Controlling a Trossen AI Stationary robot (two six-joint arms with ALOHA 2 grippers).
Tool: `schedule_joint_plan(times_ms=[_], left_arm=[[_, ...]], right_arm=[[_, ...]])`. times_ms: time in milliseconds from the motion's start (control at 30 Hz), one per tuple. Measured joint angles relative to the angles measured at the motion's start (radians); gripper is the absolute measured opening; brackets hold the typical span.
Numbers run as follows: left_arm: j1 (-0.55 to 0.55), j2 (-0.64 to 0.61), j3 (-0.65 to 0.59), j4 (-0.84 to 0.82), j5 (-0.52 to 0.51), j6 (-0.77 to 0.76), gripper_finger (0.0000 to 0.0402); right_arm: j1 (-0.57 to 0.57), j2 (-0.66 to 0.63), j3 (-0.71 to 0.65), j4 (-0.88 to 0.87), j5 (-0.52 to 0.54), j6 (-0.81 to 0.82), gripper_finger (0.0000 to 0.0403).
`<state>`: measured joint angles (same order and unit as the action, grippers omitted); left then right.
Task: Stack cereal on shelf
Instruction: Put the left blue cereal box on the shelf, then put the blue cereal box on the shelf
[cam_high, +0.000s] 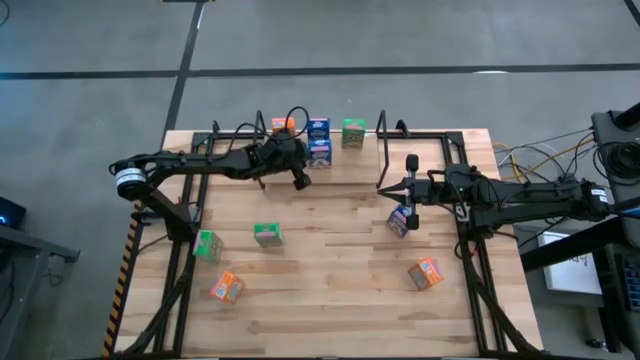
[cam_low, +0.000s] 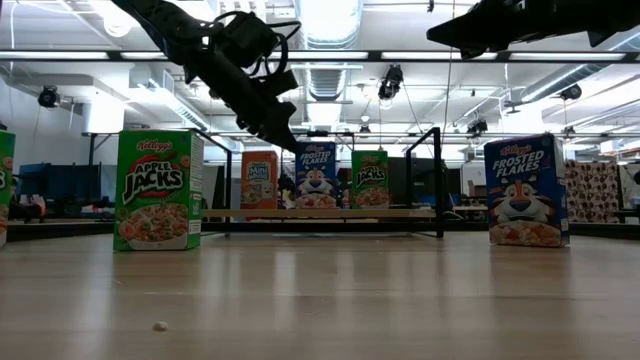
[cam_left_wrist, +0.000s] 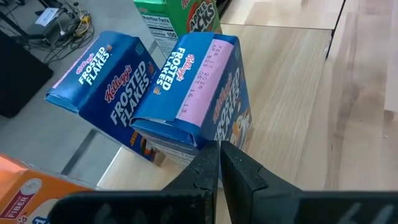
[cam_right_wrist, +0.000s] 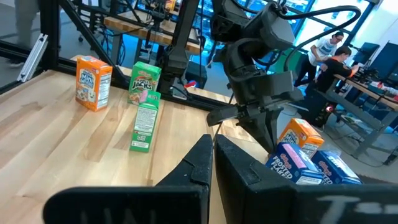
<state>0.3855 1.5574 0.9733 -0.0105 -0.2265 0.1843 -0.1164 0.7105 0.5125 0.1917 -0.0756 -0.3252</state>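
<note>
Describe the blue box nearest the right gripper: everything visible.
The blue box is a small cardboard Frosted Flakes carton, blue with a tiger on its face. It stands upright on the wooden table, turned askew to the edges, right of centre and apart from the shelf. The right gripper, shut, hangs nearby, not touching it.

3 blue (cam_high: 319, 128), 3 green (cam_high: 267, 234), 3 orange (cam_high: 227, 288) cereal boxes; pale wood table (cam_high: 330, 300).

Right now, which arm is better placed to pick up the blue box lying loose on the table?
The right arm. Its shut end effector hangs close beside the loose blue box, while the left end effector, also shut, is over at the shelf.
</note>
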Motion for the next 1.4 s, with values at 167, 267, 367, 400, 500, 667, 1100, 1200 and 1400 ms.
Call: schedule_joint_plan(times_ms=[167,267,367,400,500,667,1100,1200,1400], left_arm=[[0.000,0.000,0.000,0.000,0.000,-0.014,0.0000],[-0.019,-0.021,0.000,-0.016,-0.001,-0.038,0.0000],[-0.056,-0.074,0.000,-0.050,0.000,-0.080,0.0000],[-0.070,-0.095,0.000,-0.071,0.000,-0.100,0.0000],[-0.124,-0.164,0.000,-0.137,0.000,-0.161,0.0000],[-0.230,-0.280,0.000,-0.223,0.000,-0.263,0.0000],[-0.482,-0.452,0.000,-0.411,0.000,-0.464,0.0000],[-0.513,-0.450,-0.001,-0.452,0.000,-0.467,0.0000],[-0.527,-0.424,-0.001,-0.623,0.000,-0.480,0.0000]], right_arm=[[0.000,0.000,0.000,0.000,0.000,0.000,0.0009],[0.000,0.000,0.000,0.000,0.000,0.000,0.0009],[0.000,0.000,0.000,0.000,0.000,0.000,0.0009],[0.000,0.000,0.000,0.000,0.000,0.000,0.0009],[0.000,0.000,0.000,-0.003,0.000,0.000,0.0009],[0.000,0.000,0.000,0.000,0.000,-0.005,0.0009],[0.001,0.012,0.005,0.007,-0.002,0.171,0.0009],[0.001,0.024,0.005,0.008,-0.002,0.214,0.0009],[0.001,0.057,0.005,0.008,-0.002,0.305,0.0009]])
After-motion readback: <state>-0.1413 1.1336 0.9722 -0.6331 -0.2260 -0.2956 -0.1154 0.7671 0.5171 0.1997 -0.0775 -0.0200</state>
